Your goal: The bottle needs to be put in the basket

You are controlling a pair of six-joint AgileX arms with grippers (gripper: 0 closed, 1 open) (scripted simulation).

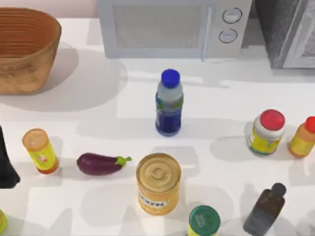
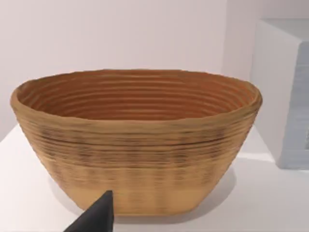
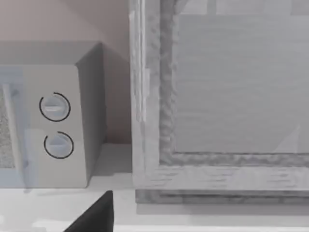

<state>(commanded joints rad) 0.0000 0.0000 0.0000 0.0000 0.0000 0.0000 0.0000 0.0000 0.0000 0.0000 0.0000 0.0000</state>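
Nothing is picked up yet: the bottle (image 1: 169, 103) stands upright mid-desk, well apart from the basket (image 1: 24, 49) at the far left corner. The left hand (image 1: 7, 162) waits at the left edge; whether it's open, I cannot tell. Next comes reaching across for the bottle.

rendered kitchen counter, white microwave (image 1: 172, 27) at back, food jars and eggplant (image 1: 101, 163) around

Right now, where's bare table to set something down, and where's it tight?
Widest bare patch: between the basket, the bottle and the eggplant. Another lies right of the bottle, below the microwave, up to the red-capped jar. The front is crowded: can, green-lidded jar and dark bottle stand close. The left arm sits at the left edge.
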